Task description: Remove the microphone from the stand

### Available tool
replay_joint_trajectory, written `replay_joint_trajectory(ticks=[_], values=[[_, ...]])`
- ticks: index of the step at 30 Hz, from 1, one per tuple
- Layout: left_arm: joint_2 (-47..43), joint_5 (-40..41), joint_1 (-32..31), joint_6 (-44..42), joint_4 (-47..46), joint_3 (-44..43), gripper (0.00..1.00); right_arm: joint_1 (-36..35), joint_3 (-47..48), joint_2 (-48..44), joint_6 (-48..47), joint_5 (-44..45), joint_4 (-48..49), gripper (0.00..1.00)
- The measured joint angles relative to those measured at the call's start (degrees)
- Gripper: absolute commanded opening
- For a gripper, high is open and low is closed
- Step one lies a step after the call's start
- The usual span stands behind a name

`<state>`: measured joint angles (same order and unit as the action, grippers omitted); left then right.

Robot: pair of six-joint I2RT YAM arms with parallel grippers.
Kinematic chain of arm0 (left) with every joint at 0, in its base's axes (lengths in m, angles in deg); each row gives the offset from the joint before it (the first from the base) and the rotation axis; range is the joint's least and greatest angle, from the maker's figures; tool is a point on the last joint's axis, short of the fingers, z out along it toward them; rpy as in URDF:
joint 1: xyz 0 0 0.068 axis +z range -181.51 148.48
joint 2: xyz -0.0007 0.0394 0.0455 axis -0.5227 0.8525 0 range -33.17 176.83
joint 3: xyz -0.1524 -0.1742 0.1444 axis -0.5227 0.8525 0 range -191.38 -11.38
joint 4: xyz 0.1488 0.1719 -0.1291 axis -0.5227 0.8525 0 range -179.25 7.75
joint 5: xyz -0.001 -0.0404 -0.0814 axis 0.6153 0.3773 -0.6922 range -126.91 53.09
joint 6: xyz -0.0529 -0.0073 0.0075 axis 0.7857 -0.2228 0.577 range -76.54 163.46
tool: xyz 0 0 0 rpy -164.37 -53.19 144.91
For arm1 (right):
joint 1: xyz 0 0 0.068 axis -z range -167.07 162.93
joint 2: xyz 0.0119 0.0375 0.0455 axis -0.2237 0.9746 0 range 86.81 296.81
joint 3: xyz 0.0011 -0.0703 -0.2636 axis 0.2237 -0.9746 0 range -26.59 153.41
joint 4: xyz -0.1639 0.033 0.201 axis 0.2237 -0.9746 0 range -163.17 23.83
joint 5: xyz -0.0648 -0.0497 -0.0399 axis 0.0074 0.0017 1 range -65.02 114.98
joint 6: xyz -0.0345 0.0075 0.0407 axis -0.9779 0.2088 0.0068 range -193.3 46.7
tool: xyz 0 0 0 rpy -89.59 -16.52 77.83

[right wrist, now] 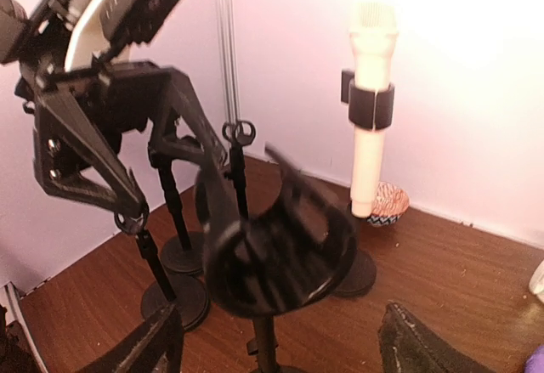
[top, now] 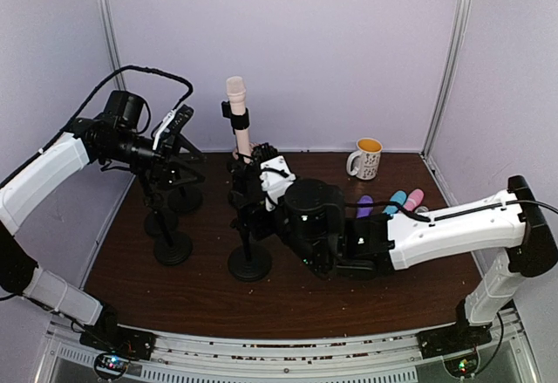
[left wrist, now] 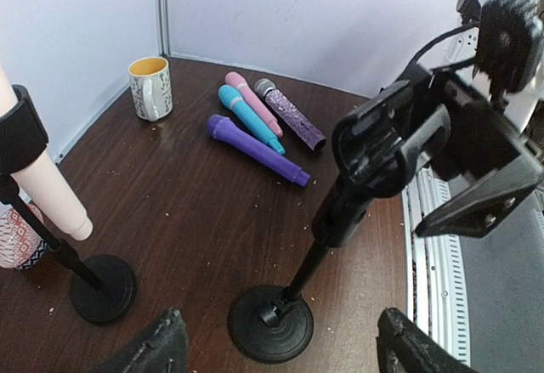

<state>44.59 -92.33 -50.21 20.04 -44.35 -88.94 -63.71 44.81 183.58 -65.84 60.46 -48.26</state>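
Lilac walls back a dark wooden surface [top: 174, 287], where the cream microphone [top: 235, 95] stands upright in the black clip [top: 238, 122] of its stand [left wrist: 100, 288], well left of the mug [top: 366, 158]. Both hands are open and empty, the right hand [right wrist: 280, 322] nearer the mug, the left hand [left wrist: 280, 326] farther from it. The microphone looks light, stiff and smooth, perhaps slippery, so the bare barrel above the clip seems the best hold, lifting straight up.

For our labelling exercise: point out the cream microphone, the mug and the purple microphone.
cream microphone [top: 235, 95], top view, upper body above the clip.
mug [top: 367, 161], top view, its outer side.
purple microphone [left wrist: 255, 148], left wrist view, middle of its handle.
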Motion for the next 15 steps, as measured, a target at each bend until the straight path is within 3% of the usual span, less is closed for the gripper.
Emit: replay_joint_trajectory(ticks=[5,15], values=[[0.0,-0.6,0.0,0.3,-0.3,0.0,0.79,0.8,2.8,-5.2,-1.5,-3.0,-1.5,0.81],[-0.5,-0.8,0.0,0.4,-0.5,0.3,0.79,8.9,12.8,-6.0,0.0,-23.9,-15.0,0.72]])
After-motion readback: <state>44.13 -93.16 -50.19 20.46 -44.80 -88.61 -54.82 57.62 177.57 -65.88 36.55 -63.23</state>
